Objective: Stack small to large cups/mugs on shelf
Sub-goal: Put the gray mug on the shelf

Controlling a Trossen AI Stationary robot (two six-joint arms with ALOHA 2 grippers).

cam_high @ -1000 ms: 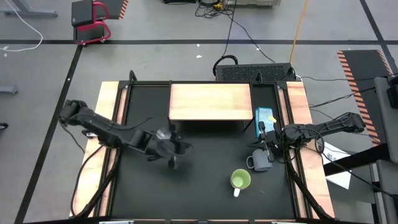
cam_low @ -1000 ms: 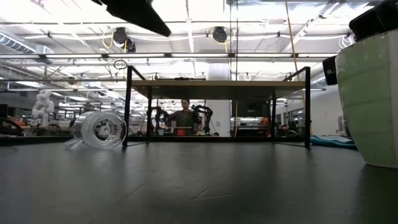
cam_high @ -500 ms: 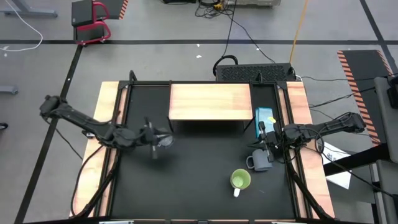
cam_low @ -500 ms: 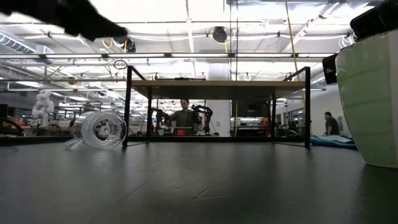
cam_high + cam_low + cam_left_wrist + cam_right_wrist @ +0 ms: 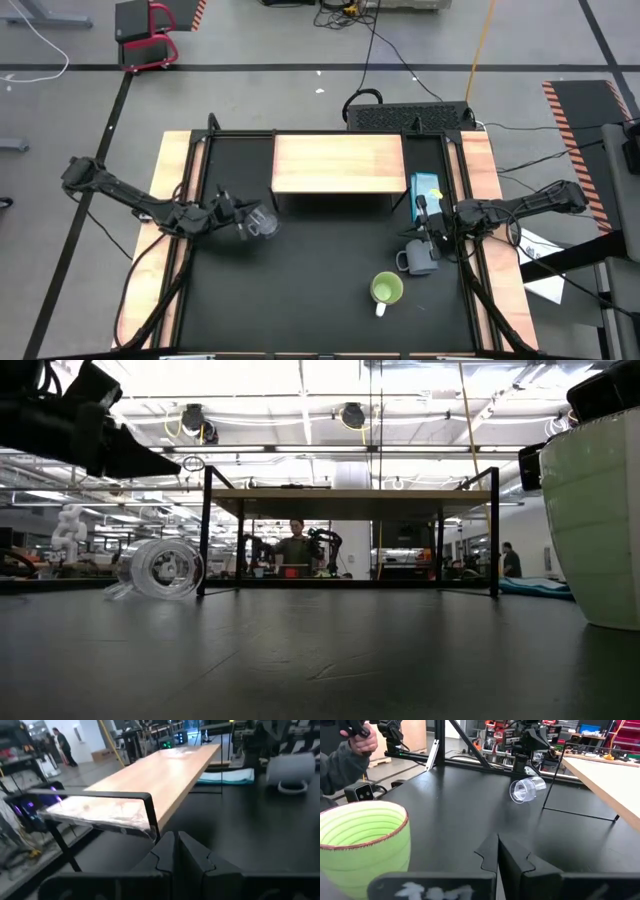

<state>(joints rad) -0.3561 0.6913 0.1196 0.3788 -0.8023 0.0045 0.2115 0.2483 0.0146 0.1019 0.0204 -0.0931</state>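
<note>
The clear glass cup (image 5: 263, 222) lies on its side on the black table, left of the shelf's near left leg; it also shows in the low view (image 5: 160, 568) and the right wrist view (image 5: 525, 790). My left gripper (image 5: 243, 214) is shut and nearly level. It hangs just left of and above the cup, apart from it (image 5: 150, 460). The grey-blue mug (image 5: 420, 258) lies on its side and the lime-green mug (image 5: 386, 290) stands at the near right. My right gripper (image 5: 418, 232) is shut just beyond the grey mug. The light-wood shelf (image 5: 338, 163) stands at the far middle.
A teal object (image 5: 425, 187) lies by the shelf's right end. Light-wood strips (image 5: 172, 180) run along both table sides. A person's sleeve and hand (image 5: 350, 750) show beyond the table's edge in the right wrist view. Bare black table (image 5: 320, 270) lies between the glass cup and the two mugs.
My left gripper has drawn back toward the table's left edge and sunk, tipping from pointing steeply down to nearly level. The glass cup has stayed lying on its side in the same place. My right arm has kept still.
</note>
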